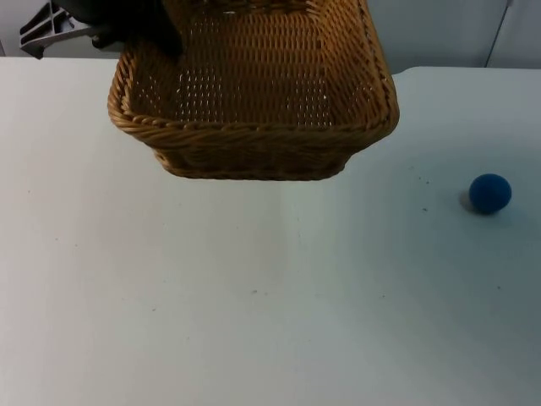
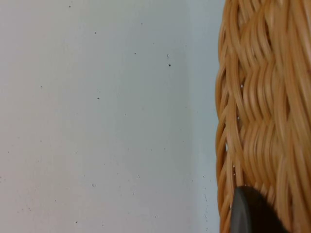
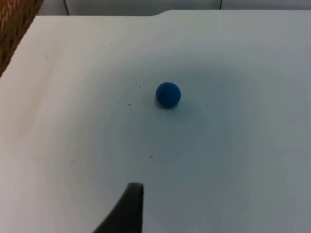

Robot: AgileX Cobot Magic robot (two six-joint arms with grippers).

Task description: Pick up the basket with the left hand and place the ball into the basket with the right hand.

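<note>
**Basket lifted, ball waiting on the desk**

White desk (image 1: 254,321) runs back to a grey partition wall. Over its far middle hangs a woven wicker basket (image 1: 254,127), tilted so that its open inside faces the top camera; a soft shadow on the desk beneath it suggests that it is raised off the surface. The left arm comes in dark at the basket's far left corner, and the left gripper (image 1: 144,34) appears to be clenched on the rim there. In the left wrist view the basket's woven wall (image 2: 262,116) stands close up, with a black fingertip (image 2: 252,213) pressed against the weave, bare desk lying beyond it

A small blue ball (image 1: 489,193) rests on the desk well to the right of the basket, apart from everything else. In the right wrist view the ball (image 3: 168,94) lies ahead on the open desk, near but not touched, while one black fingertip (image 3: 129,208) of the right gripper juts in; whether that gripper is released or closed cannot be told, and nothing is held in it

By these signs the first half of the task looks done: the basket is up in the left gripper. The second half is left: the ball must yet be grasped, carried over and dropped into the basket, which holds nothing so far
</note>
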